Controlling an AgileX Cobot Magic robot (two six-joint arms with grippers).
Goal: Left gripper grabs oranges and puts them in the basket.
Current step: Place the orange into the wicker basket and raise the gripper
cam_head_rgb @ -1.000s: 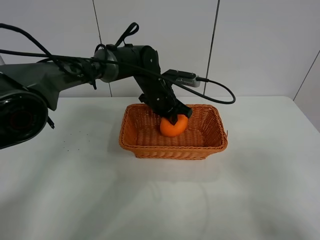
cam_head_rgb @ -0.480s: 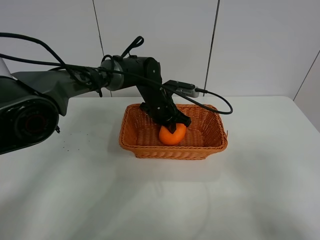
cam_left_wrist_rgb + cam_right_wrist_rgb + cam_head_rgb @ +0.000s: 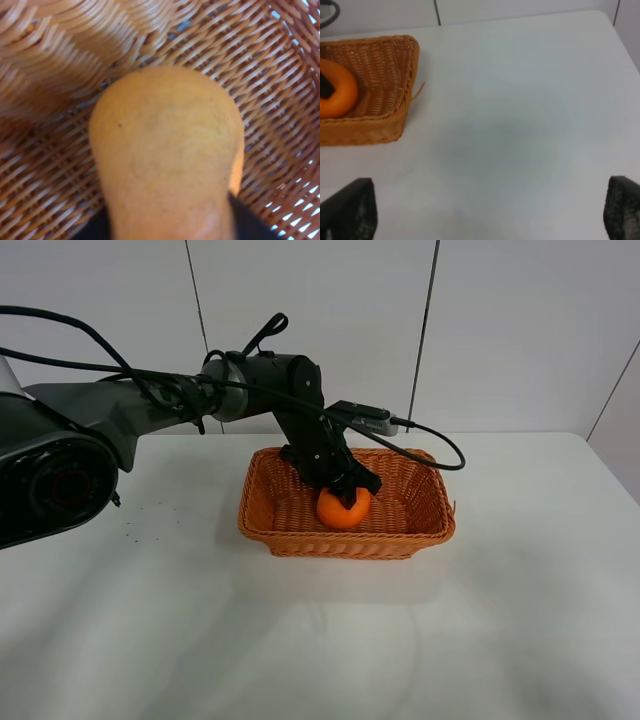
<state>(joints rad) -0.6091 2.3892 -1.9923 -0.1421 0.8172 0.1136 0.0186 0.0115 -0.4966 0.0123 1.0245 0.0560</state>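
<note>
The orange [image 3: 342,510] sits low inside the woven orange-brown basket [image 3: 270,531], near its middle. My left gripper [image 3: 346,494] reaches down into the basket from the back left and is shut on the top of the orange. In the left wrist view the orange [image 3: 167,160] fills the frame over the basket's woven floor [image 3: 270,100]; the fingers are mostly hidden. The right wrist view shows the basket [image 3: 395,122] and the orange [image 3: 337,92] at its far left.
The white table [image 3: 500,620] surrounds the basket. A black cable [image 3: 440,440] loops over the basket's back rim. My right gripper [image 3: 485,207] is open above bare table to the right of the basket; it is out of the exterior view.
My left gripper has lowered the orange a little deeper into the basket. In the last half second it has barely moved.
</note>
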